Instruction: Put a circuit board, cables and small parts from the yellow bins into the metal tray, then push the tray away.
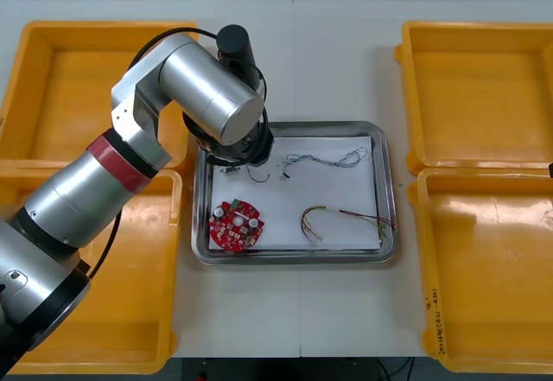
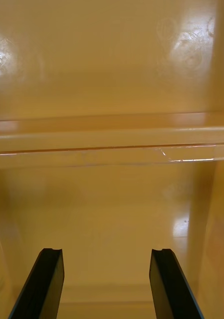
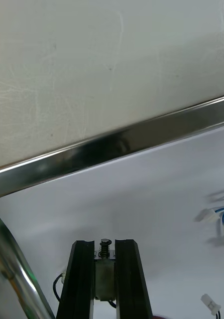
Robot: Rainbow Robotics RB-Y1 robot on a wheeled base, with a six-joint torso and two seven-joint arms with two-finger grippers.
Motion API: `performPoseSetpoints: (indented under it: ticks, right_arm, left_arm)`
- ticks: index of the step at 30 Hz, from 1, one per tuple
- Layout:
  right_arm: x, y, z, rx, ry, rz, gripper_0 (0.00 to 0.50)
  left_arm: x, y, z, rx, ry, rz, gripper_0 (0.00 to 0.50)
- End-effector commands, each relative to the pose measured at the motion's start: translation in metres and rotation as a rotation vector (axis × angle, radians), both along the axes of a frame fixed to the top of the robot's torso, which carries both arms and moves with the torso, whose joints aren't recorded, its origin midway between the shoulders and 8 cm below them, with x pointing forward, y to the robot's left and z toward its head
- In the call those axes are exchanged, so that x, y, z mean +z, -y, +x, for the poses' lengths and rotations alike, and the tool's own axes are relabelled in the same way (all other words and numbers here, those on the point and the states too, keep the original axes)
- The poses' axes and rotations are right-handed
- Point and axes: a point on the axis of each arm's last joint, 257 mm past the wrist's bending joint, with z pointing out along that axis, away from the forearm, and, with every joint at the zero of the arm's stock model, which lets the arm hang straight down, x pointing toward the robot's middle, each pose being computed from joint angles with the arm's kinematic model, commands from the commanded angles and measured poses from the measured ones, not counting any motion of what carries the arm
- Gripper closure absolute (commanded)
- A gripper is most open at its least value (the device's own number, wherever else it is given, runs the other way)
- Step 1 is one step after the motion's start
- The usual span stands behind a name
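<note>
Left arm [image 1: 130,165] over the tray's far-left corner, small metal part pinched, drop pending.
Left gripper [image 3: 105,243] is clamped on the small metal part [image 3: 104,271], just inside the tray [image 3: 117,147] rim, with the black cable [image 1: 257,174] close by. Risk: released this near the rim, the part may bounce off the steel edge onto the table [image 1: 337,61], roll on the slick white liner, or cling to one finger. Circuit board [image 1: 236,225] sits at the tray's near-left corner, blue-white cable [image 1: 333,160] by its far edge, red-yellow cable [image 1: 337,219] near-right. Right gripper [image 2: 107,259] has fingers apart, idle over a yellow bin [image 2: 112,75] at the table's right edge.
</note>
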Motion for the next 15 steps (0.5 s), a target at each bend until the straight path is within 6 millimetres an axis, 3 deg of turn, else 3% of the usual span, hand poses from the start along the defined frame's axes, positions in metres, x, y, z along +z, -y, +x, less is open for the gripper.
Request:
performPoseSetpoints:
  ticks: [1,9,11,12,13,14,15]
  right_arm:
    - [0.0113,0.0111,-0.0023,-0.067,0.025,0.003,0.0]
    - [0.0085,0.0126,-0.0031,-0.075,0.018,-0.005,0.0]
    - [0.0082,0.0134,-0.003,-0.077,0.018,-0.009,0.0]
    - [0.0086,0.0137,-0.003,-0.078,0.019,-0.009,0.0]
    - [0.0082,0.0134,-0.003,-0.077,0.018,-0.009,0.0]
    - [0.0082,0.0134,-0.003,-0.077,0.018,-0.009,0.0]
    - [0.0067,0.0135,-0.004,-0.079,0.014,-0.009,0.0]
  left_arm:
    - [-0.0036,0.0191,-0.0079,0.026,-0.012,-0.051,0.496]
    - [-0.0045,0.0175,-0.0079,0.028,-0.011,-0.048,0.493]
    - [-0.0049,0.0171,-0.0078,0.029,-0.012,-0.048,0.444]
    - [-0.0037,0.0178,-0.0075,0.027,-0.009,-0.048,0.389]
    - [-0.0048,0.0162,-0.0075,0.031,-0.011,-0.047,0.268]
    - [-0.0037,0.0169,-0.0072,0.028,-0.009,-0.047,0.204]
    - [-0.004,0.0162,-0.0069,0.03,-0.009,-0.046,0.092]
